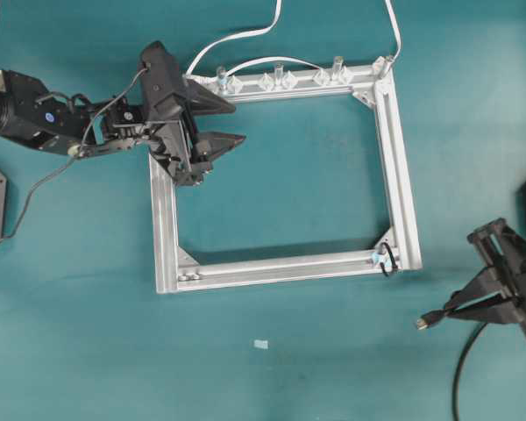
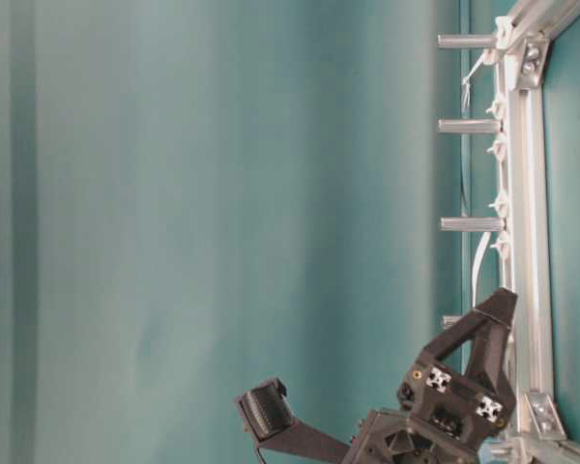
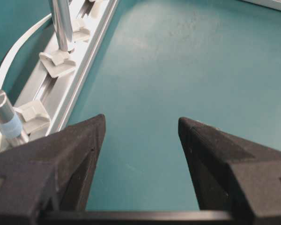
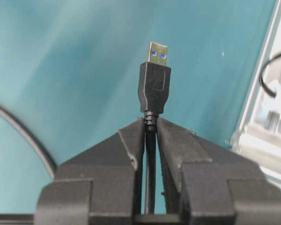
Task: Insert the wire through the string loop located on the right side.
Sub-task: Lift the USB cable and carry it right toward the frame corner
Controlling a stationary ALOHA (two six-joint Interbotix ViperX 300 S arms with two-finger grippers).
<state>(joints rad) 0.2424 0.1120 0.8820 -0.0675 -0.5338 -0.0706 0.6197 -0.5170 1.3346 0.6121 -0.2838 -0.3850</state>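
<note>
1. Right tool (image 1: 444, 313) is clenched on the wire (image 4: 155, 89), gripping the cable just behind the plug, which sticks out past the fingertips with its metal end free.
2. Left tool (image 1: 223, 123) is released and carries nothing; we see bare tabletop (image 3: 178, 61) between its spread fingers, and the frame's top bar runs just beside it.
3. We judge the pickup done and the threading still ahead: the string loop (image 1: 387, 260) hangs at the lower right corner of the aluminium frame (image 1: 401, 167), well apart from the plug, up and to the left of the right tool in the overhead view.
4. In the right wrist view the loop shows as a thin black curve at the right edge, off to the side of the plug and not in line with it.
5. What is left, as we judge it, is carrying the plug to the loop, lining it up and pushing it through.
6. Counts: two tools, one black wire, one string loop, one frame, two white cables (image 1: 245, 35) leaving its top, four upright posts (image 2: 469, 126) in the table-level view.
</note>
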